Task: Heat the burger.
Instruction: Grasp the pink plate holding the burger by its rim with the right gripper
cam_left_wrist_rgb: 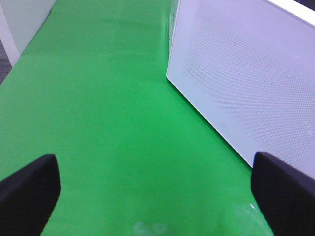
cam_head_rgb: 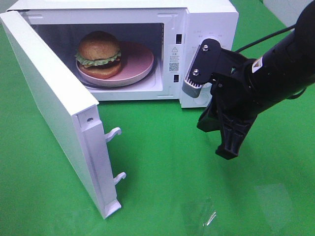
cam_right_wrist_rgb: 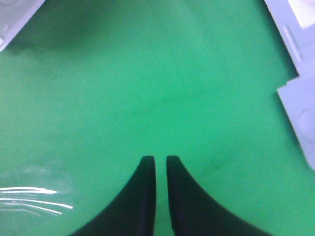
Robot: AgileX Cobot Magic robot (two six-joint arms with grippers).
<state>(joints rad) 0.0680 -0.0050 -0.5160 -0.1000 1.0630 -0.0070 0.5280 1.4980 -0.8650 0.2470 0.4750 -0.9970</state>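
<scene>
Burger (cam_head_rgb: 99, 54): on the pink plate (cam_head_rgb: 140, 66) inside the microwave (cam_head_rgb: 209, 17), whose door (cam_head_rgb: 49, 93) stands wide open. Left gripper (cam_left_wrist_rgb: 155, 169): wide open, empty, near what I take for the door's outer face. Right gripper (cam_right_wrist_rgb: 160, 158): fingers almost together, holding nothing, over the green surface (cam_head_rgb: 167, 162) in front of the microwave. Step in hand, by my reckoning: shutting the door. I'd push steadily near its free edge, with the right arm clear of the swing.

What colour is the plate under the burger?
Pink; the plate shows best in the exterior high view.
</scene>
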